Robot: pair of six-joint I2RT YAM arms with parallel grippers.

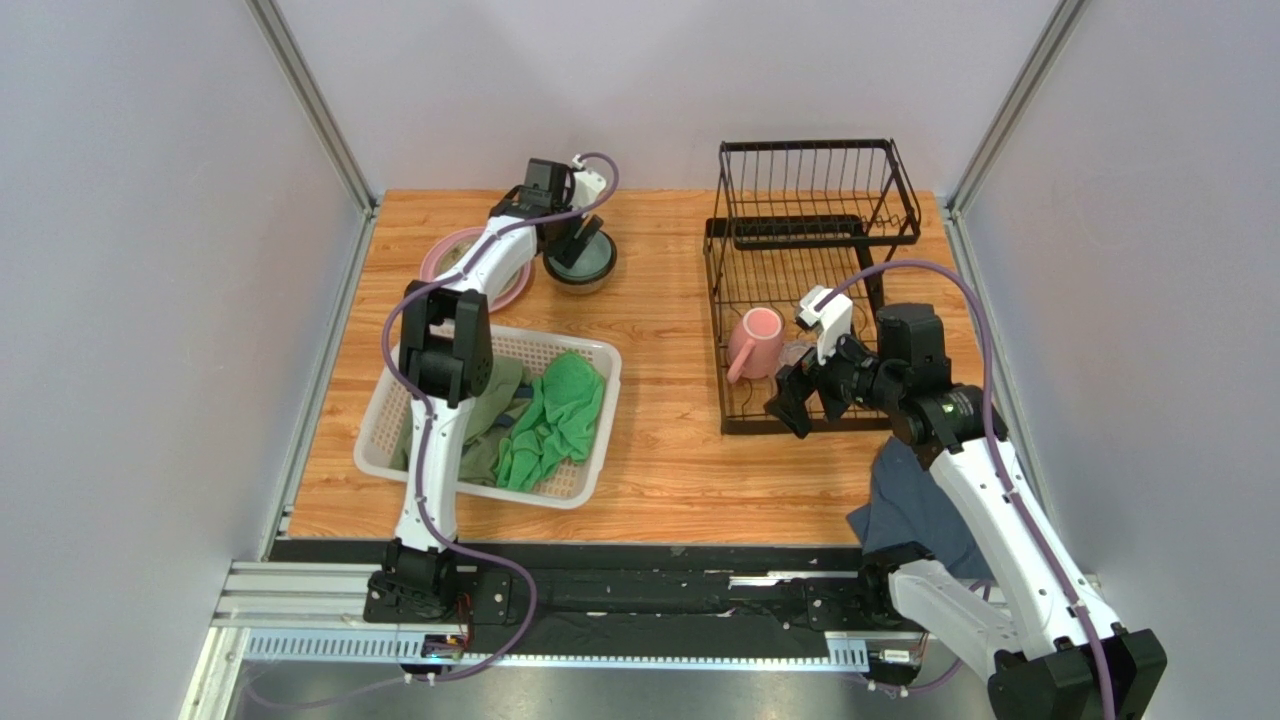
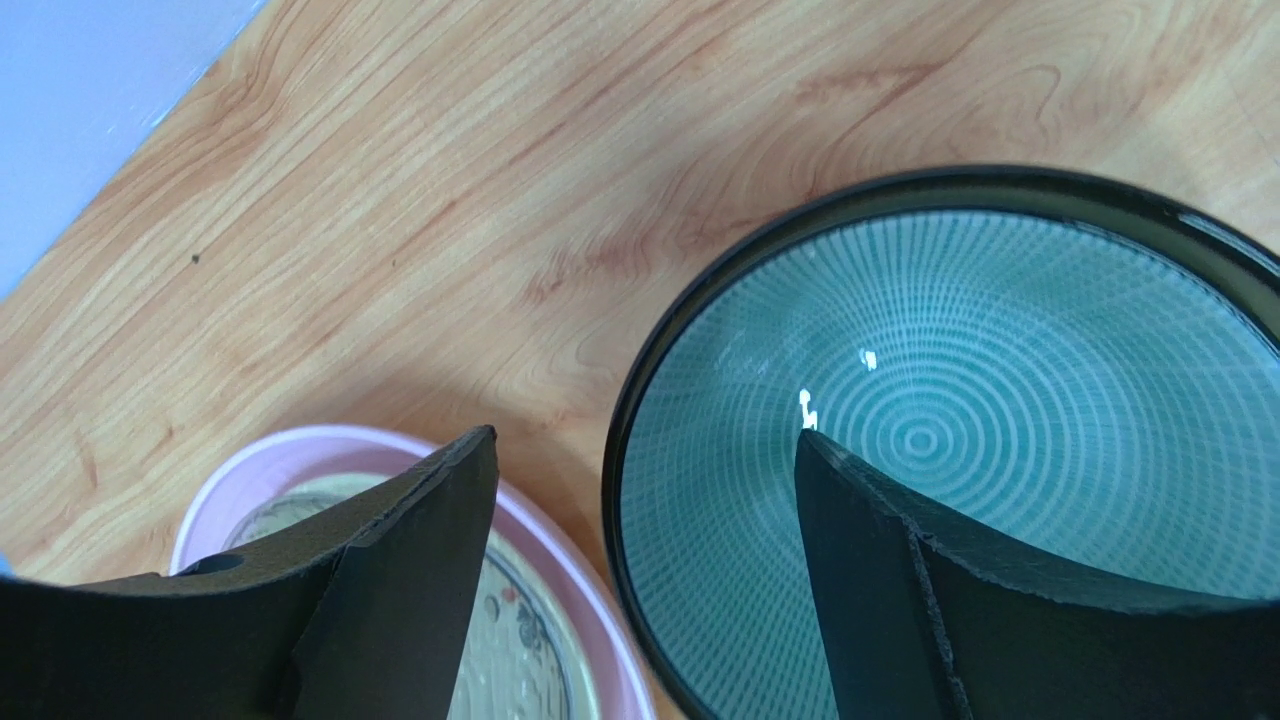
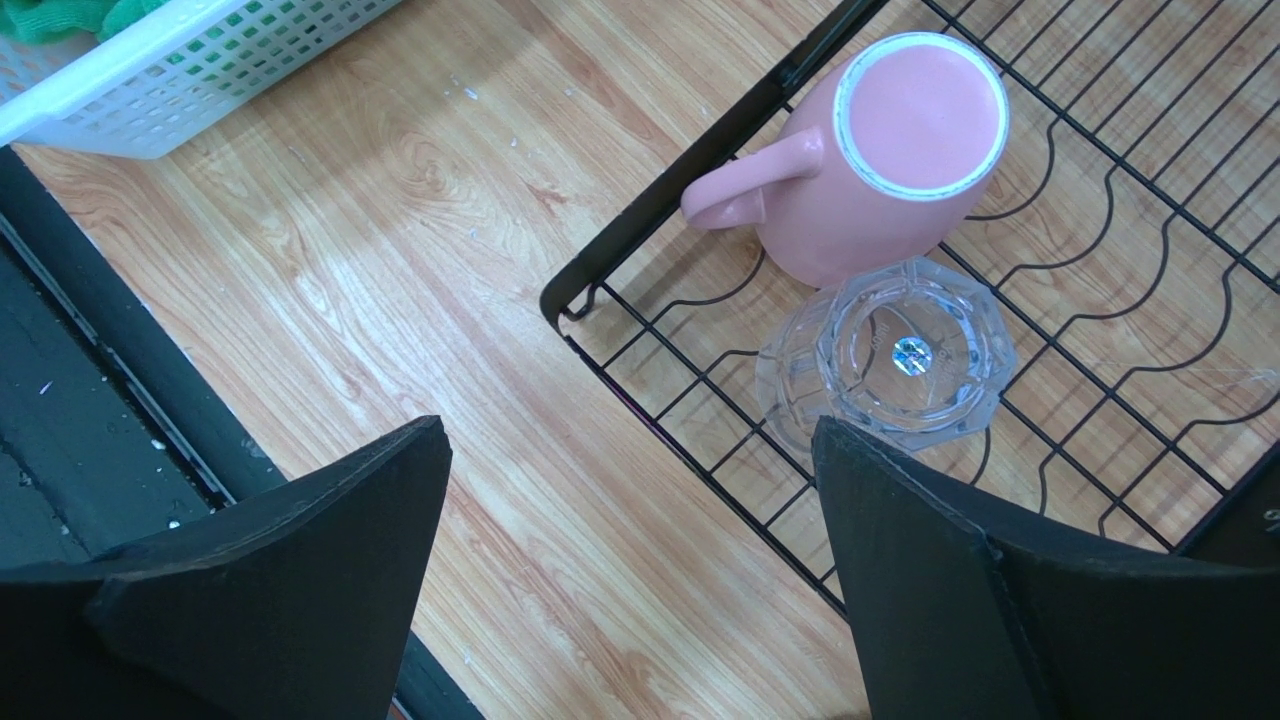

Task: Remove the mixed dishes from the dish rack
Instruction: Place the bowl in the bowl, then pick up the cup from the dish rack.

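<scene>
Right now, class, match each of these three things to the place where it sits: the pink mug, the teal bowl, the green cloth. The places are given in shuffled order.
Things:
1. pink mug
2. teal bowl
3. green cloth

Places:
A. in the white basket
B. on the table, beside the pink plate
C. upside down in the dish rack

Pairs: 1-C, 2-B, 3-A

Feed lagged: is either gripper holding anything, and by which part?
Neither: left gripper stands open over the rim of the teal bowl; right gripper hangs open near the clear glass cup.
</scene>
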